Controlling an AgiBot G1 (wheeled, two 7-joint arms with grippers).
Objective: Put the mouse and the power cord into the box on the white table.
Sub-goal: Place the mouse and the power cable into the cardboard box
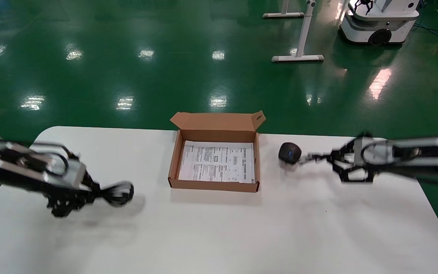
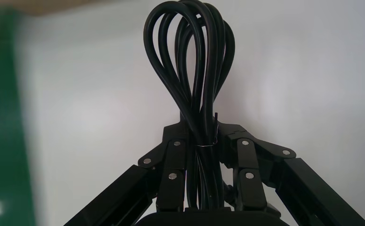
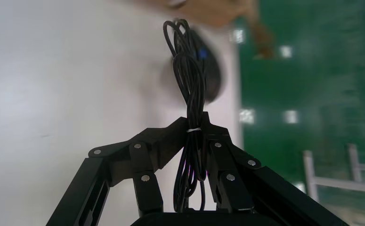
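The open brown box (image 1: 173, 167) sits at the back middle of the white table (image 1: 219, 236), a printed sheet on its bottom. Left of it, above the table, my left gripper (image 1: 98, 195) is shut on the power cord (image 2: 194, 61), whose thick black loops (image 1: 119, 193) stick out past the fingertips. To the right of the box my right gripper (image 1: 319, 156) is shut on the mouse's thin bundled cable (image 3: 190, 94). The black mouse (image 1: 289, 153) with a blue wheel hangs beyond that gripper's fingertips, close to the box's right wall.
Green floor lies beyond the table's far edge. White stand legs (image 1: 298, 58) and another robot's base (image 1: 378, 23) stand far back on the right. The box's lid flap (image 1: 219, 121) stands up at the back.
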